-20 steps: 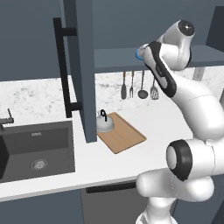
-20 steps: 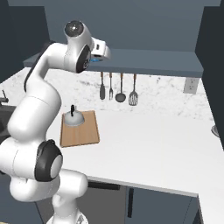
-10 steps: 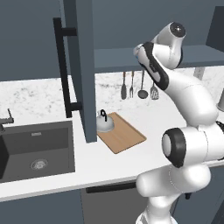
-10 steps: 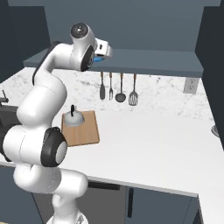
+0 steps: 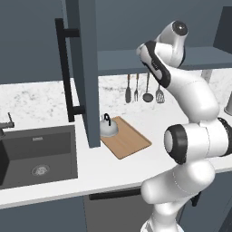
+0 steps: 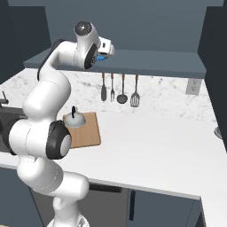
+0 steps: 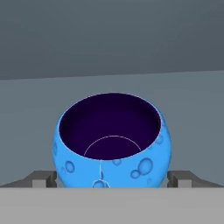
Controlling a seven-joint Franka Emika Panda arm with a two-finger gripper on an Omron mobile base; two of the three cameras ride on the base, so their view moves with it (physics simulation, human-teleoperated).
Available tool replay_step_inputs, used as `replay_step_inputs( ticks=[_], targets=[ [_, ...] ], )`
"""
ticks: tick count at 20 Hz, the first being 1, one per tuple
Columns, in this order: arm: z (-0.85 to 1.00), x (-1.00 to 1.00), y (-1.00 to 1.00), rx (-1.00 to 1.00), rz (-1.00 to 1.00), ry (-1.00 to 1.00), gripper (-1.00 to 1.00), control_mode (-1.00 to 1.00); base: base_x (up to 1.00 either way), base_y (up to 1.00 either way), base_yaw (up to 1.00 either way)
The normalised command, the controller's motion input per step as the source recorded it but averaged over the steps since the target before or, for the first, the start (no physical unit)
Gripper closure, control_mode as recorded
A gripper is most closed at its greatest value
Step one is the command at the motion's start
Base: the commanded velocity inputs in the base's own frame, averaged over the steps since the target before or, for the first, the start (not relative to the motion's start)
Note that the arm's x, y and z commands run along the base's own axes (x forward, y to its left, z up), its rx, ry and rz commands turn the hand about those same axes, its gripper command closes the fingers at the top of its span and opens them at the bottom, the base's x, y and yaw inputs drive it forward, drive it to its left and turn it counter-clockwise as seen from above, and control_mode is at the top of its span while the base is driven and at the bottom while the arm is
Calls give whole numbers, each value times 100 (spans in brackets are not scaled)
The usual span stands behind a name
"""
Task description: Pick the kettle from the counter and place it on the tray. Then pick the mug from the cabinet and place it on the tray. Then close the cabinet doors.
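Note:
The blue mug [image 7: 144,167] stands upright on the cabinet shelf [image 7: 183,96], its dark inside facing the hand view. My gripper [image 7: 113,179] is open, one fingertip [image 7: 43,178] on each side of the mug's lower body, close to it without squeezing. From the right, a bit of the mug [image 6: 102,57] peeks out under the hand on the shelf [image 6: 155,60]. The silver kettle [image 5: 108,129] [image 6: 76,119] sits on the wooden tray [image 5: 129,139] [image 6: 88,133] on the white counter [image 5: 113,167]. Both cabinet doors stand open, the left one [image 5: 88,68] with its black bar handle [image 5: 66,72].
Hanging utensils [image 5: 147,88] [image 6: 119,88] line the speckled backsplash below the shelf. A dark sink [image 5: 38,149] lies left of the tray. A grey vessel [image 5: 229,105] stands at the far right. The right door [image 6: 216,66] juts out beside the shelf.
The arm has stretched forward and the hand has moved up to the mug, which now sits between the open jaws. Kettle, tray and doors have not moved.

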Motion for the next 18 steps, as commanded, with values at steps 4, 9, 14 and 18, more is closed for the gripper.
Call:
replay_step_inputs(
  ticks=[4,9,14,18],
  targets=[
    [-1,-10,0,0,0,0,-100,-100,0,0,0],
    [-4,-4,0,0,0,0,-100,-100,0,0,0],
    [-4,-1,1,0,0,0,-100,-100,0,0,0],
    [0,-14,3,0,0,0,-100,-100,0,0,0]
  ],
)
